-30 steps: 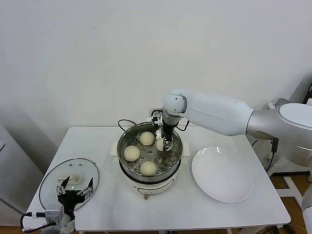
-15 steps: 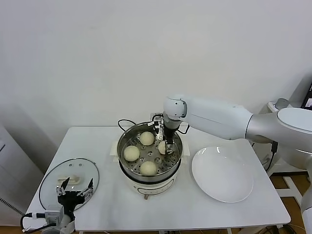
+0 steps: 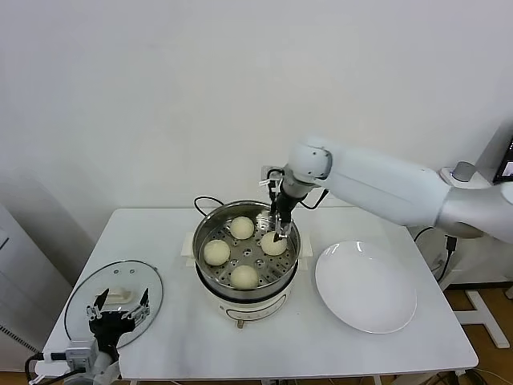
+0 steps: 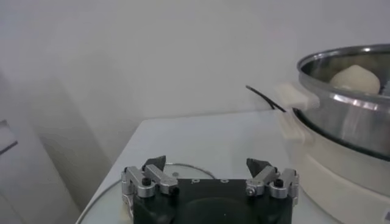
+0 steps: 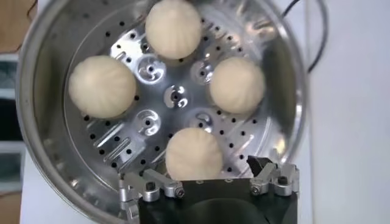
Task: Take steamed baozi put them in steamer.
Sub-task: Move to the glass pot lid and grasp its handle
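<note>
Hovering over the glass lid (image 3: 112, 301), the left gripper (image 3: 120, 309) waits, jaws spread. Four buns (image 3: 216, 252) sit in the steamer (image 3: 210, 220). The right gripper (image 3: 278, 230), spread and empty, should rise straight up, clear of the nearest bun (image 5: 194, 153).

four steamed baozi (image 3: 217, 252) sit in the steamer (image 3: 207, 227); right gripper (image 3: 280, 233) hangs open above them.

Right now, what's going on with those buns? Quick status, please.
Right gripper open above the shiny round steel steamer, nothing held. Four pale round baozi inside. Left gripper open, idle over glass lid. Nothing blocking.
</note>
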You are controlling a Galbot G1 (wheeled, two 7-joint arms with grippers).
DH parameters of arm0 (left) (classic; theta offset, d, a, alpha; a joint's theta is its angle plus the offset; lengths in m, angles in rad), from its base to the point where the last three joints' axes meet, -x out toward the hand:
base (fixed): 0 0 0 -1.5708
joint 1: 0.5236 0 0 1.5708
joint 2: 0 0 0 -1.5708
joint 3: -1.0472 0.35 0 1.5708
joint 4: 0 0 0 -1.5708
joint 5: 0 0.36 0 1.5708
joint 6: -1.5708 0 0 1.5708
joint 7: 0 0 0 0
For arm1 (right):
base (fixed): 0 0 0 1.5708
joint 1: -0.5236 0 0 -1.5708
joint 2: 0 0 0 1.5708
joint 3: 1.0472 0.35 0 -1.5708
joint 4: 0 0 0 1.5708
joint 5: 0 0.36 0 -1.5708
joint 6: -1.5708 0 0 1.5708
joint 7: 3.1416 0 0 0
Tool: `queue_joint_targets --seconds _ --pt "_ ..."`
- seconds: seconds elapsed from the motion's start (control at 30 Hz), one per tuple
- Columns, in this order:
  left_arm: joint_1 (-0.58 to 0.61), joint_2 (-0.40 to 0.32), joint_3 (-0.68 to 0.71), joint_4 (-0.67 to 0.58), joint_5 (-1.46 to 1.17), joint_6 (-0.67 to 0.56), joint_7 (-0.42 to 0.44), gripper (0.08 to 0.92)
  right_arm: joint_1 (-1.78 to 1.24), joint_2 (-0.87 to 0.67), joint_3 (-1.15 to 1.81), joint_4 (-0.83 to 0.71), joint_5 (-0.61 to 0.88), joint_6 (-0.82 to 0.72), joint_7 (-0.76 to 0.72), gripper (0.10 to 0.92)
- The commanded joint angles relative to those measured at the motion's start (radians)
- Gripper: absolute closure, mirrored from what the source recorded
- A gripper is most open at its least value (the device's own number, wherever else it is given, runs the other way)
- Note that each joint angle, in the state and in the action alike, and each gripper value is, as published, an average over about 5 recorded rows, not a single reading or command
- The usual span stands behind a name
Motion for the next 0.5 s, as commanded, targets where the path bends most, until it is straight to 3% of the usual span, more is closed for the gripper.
queue_joint_targets --seconds 0.03,0.23,0.5 --pt "-0.003 -0.007 -0.001 -0.015 -0.101 -0.028 -0.016 0.177 -0.345 -0.218 0.580 0.184 0.083 0.172 0.300 0.203" --pt "-0.007 -0.009 0.018 -0.011 -0.079 -0.071 0.002 0.177 -0.805 -0.190 1.086 0.265 0.085 0.311 0.521 0.203" --pt "-0.067 -0.044 0.027 0.036 0.006 -0.098 0.044 0.177 -1.253 0.128 1.559 0.288 0.062 0.571 0.757 0.203"
